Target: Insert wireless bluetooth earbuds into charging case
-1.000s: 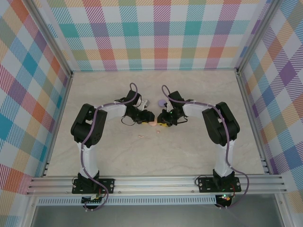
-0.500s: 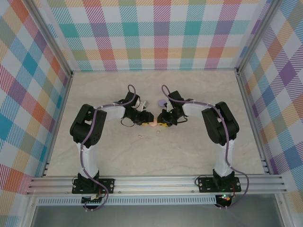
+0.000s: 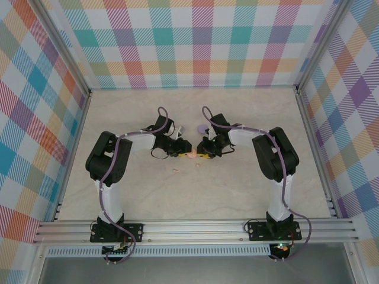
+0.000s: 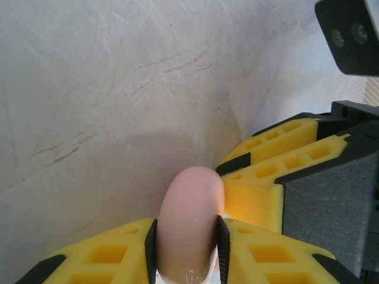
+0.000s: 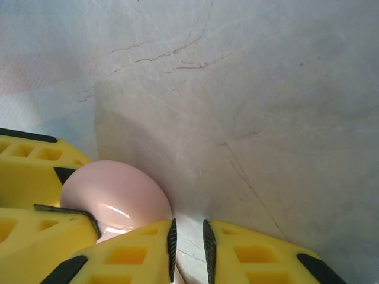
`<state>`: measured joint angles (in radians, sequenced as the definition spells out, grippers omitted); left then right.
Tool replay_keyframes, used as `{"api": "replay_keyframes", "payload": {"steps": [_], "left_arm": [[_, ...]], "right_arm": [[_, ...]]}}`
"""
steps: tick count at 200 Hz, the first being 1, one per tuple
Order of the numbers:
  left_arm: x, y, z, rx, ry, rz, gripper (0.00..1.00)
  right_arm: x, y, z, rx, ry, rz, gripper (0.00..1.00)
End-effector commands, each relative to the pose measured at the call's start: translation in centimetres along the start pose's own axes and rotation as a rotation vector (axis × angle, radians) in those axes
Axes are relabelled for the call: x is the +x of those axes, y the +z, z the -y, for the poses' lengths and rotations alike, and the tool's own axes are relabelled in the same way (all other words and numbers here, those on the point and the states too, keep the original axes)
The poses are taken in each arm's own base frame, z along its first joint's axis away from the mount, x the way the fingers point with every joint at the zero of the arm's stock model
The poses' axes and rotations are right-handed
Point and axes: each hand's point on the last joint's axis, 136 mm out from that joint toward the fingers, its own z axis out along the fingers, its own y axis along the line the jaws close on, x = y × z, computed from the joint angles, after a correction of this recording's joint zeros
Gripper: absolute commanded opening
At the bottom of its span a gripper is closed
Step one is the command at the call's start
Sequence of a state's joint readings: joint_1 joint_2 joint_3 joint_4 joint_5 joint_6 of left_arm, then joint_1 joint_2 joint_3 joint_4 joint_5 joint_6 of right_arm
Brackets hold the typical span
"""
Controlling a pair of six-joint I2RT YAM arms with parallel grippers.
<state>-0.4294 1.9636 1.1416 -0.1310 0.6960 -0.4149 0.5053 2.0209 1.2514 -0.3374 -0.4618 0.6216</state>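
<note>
The pale pink charging case (image 3: 192, 155) stands on edge at the table's middle, between the two grippers. My left gripper (image 3: 186, 153) is shut on it: in the left wrist view the rounded case (image 4: 189, 219) fills the gap between both pads of the gripper (image 4: 185, 228). My right gripper (image 3: 202, 155) meets it from the right. Its jaws (image 5: 188, 228) stand almost together, with what looks like a thin pale edge of the case between them, and the pink dome (image 5: 112, 198) bulges just to their left. One tiny pale pink earbud (image 3: 176, 171) lies on the table in front of the left gripper.
A purple round disc (image 3: 203, 128) lies just behind the right gripper. The marbled table (image 3: 237, 189) stretches bare in front. Checked walls (image 3: 201, 41) close in the back and sides.
My left jaws have closed in onto the pink case, and the left arm has edged slightly to the left. The right gripper has held still.
</note>
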Motion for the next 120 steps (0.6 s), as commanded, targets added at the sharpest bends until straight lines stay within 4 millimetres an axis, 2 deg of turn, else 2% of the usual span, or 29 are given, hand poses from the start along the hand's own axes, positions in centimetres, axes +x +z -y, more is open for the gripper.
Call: {"api": "replay_keyframes", "payload": {"steps": [1, 37, 65, 90, 120], "left_arm": [[-0.2, -0.8, 2.1, 0.077, 0.011, 0.017, 0.34], [-0.1, -0.6, 1.9, 0.075, 0.004, 0.014, 0.34], [0.0, -0.7, 1.5, 0.058, 0.005, 0.015, 0.27], [-0.2, -1.5, 1.7, 0.039, 0.026, 0.047, 0.24], [-0.9, -3.5, 2.9, 0.043, 0.076, 0.110, 0.22]], "right_arm": [[-0.1, 0.9, 0.1, 0.012, 0.002, 0.001, 0.24], [-0.2, 0.9, 0.1, 0.008, 0.001, 0.003, 0.24], [-0.1, 0.5, -0.1, 0.009, -0.004, 0.010, 0.23], [-0.3, -1.0, -0.5, -0.002, -0.017, 0.047, 0.24], [-0.7, -4.1, -1.2, -0.054, -0.046, 0.117, 0.27]]}}
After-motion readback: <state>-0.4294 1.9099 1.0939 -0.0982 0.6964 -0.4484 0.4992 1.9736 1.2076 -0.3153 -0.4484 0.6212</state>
